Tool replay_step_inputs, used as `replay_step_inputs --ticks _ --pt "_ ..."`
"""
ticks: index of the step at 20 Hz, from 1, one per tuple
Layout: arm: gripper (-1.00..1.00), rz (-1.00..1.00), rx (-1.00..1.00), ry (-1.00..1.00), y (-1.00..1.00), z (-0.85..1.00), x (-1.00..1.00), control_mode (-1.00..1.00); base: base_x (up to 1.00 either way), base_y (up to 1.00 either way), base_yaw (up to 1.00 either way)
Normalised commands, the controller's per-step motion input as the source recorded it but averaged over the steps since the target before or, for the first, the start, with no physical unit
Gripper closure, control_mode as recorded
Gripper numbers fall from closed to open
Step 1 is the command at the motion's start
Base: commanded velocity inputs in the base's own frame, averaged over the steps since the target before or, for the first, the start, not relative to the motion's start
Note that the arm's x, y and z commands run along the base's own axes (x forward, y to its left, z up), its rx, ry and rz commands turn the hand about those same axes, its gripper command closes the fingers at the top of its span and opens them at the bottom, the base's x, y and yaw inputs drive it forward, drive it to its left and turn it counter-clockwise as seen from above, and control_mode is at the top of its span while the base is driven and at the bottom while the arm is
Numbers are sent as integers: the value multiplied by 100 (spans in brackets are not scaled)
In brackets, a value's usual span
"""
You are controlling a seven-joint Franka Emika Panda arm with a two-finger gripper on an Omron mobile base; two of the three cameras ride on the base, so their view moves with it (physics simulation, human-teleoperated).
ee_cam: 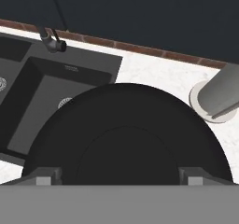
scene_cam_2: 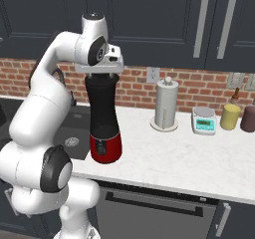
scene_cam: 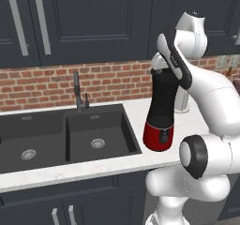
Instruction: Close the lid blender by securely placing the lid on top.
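The blender, a tall black jar on a glossy red base, stands on the white counter just right of the sink. The round black lid with its raised centre lies flat on the jar's top, seen from straight above in the hand view. My gripper hangs directly over the jar's top, pointing down. Its two fingertips stand wide apart, one on each side of the lid's centre. The gripper is open and nothing is pinched between the fingers.
A dark double sink with a faucet lies left of the blender. To its right stand a white paper-towel roll, a white-and-teal scale and two jars by the brick wall. Dark cabinets hang overhead.
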Motion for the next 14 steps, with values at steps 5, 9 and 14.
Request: replay_step_inputs --ticks 5,9,14 --pt "-100 0 0 0 0 0 -30 -100 0 0 0" --pt "-100 0 0 0 0 0 -45 -100 0 0 0" --pt "-100 0 0 0 0 0 -52 -100 0 0 0"
